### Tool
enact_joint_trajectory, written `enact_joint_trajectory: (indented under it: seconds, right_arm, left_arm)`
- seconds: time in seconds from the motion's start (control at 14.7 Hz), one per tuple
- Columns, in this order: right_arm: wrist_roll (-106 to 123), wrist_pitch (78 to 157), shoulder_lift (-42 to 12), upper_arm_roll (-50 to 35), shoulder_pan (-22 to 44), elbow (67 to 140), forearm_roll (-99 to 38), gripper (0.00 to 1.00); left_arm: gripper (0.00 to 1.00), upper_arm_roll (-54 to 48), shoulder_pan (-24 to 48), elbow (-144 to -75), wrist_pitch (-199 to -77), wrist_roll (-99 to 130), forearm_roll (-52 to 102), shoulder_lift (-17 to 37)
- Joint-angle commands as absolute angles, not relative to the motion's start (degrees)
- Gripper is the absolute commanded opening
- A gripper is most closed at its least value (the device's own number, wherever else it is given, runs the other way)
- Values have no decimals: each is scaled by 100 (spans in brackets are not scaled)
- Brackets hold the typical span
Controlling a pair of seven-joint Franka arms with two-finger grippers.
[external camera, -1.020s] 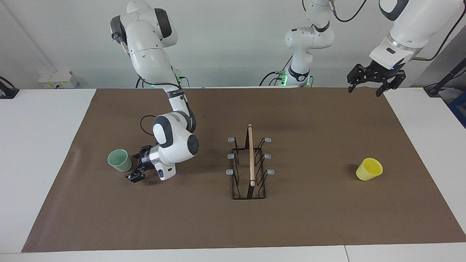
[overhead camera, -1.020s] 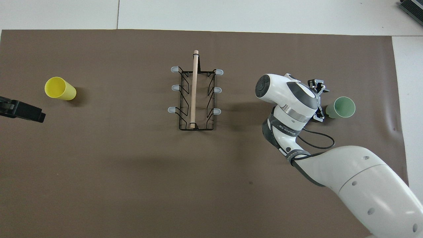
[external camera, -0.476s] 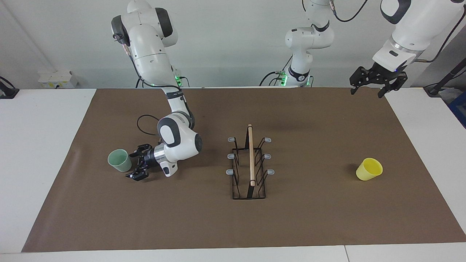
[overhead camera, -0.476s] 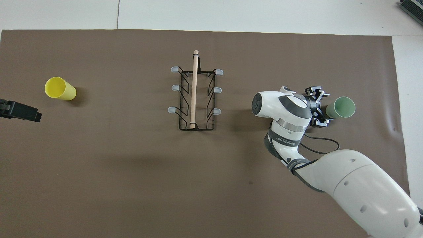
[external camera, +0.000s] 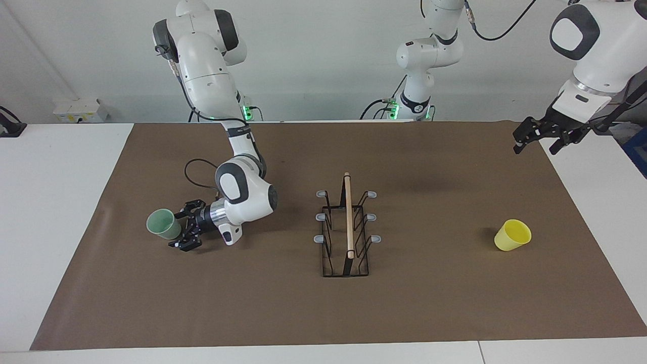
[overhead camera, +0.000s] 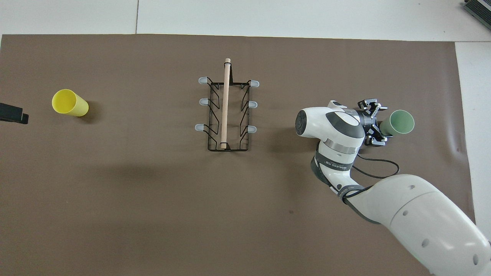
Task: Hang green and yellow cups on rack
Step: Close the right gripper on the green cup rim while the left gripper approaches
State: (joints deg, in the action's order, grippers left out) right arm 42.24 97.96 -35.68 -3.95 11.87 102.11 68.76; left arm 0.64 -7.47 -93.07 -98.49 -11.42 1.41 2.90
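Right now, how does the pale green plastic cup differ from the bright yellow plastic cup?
The pale green plastic cup sits between the open right gripper's fingers; the bright yellow plastic cup stands alone, with the left gripper raised well away. Both are handleless, similar in size, and off the black wire rack.

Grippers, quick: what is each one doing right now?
Right gripper: open, fingers around the pale green plastic cup, not closed on it.
Left gripper: open, empty, in the air.

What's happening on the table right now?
Right tool open around green cup, which is upright. Left tool open, high over mat's edge. Yellow cup untouched; rack bare. Nothing in the way.
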Motion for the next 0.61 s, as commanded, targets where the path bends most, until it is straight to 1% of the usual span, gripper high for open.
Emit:
enact_joint_trajectory:
  seconds: [0.0, 0.14, 0.2, 0.34, 0.54]
  right_arm:
    - [4123, 9818, -3314, -431, 1142, 10625, 7040, 100]
    - [3947, 9782, -3244, -431, 1195, 10818, 7058, 100]
    - [3946, 9739, -3234, -431, 1204, 10854, 7110, 100]
    - [3929, 9703, -3226, -431, 1161, 10854, 7355, 100]
    - [3727, 9703, -3226, -431, 1125, 10889, 7400, 100]
  left_arm:
    - [100, 88, -1028, -9779, -10317, -933, 237, 221]
    - [100, 106, -1212, -10666, -11367, -722, 229, -104]
    - [100, 105, -1222, -10835, -11556, -677, 237, -149]
    - [100, 114, -1248, -10846, -11532, -319, 255, -36]
    - [100, 114, -1265, -10452, -11356, 481, 551, 473]
